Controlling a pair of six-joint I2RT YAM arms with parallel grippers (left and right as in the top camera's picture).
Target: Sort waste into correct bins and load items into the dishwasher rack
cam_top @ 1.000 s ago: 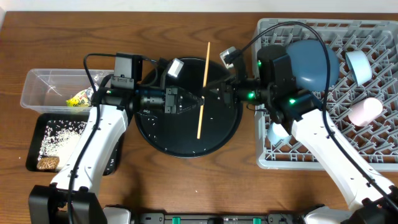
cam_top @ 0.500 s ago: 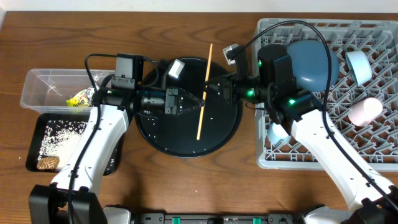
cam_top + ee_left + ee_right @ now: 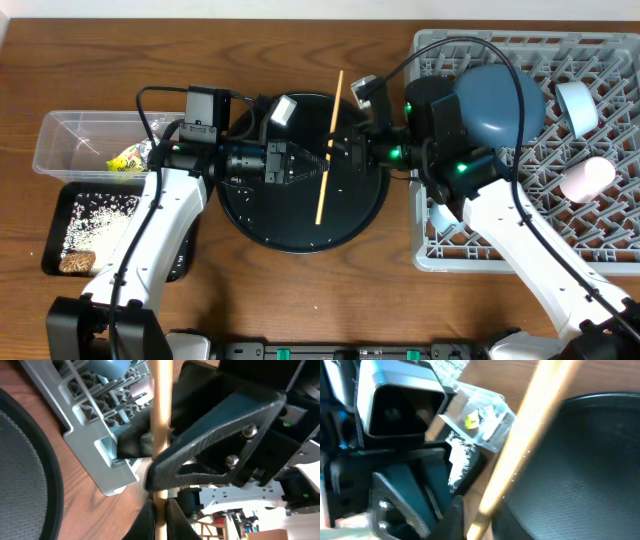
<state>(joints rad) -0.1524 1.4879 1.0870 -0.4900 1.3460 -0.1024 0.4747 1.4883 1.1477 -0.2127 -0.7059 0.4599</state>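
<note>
Your right gripper [image 3: 343, 151] has stayed over the rack-side edge of the round tray [image 3: 300, 236] and drawn its jaws together. A second ago they stood clearly apart beside the chopstick [image 3: 323, 196]; now they sit on either side of it. In the left wrist view its black fingers [image 3: 210, 435] sandwich the wood with no gap showing, so it looks clamped on, though you can't judge how firmly.

Your left gripper [image 3: 320, 166] has not let go. It is pinched shut on the same chopstick a little below the right one's hold, above the middle of the round tray. The chopstick itself hangs over the tray, lying across it from the far rim toward the near side, and has barely shifted.

So both grippers have the chopstick at once, which reads as a handover mid-way. The next thing is likely for you to open the left one and let the right carry the chopstick off the tray to the rack [image 3: 600, 252] on its right, where the plate [image 3: 505, 100] already sits
</note>
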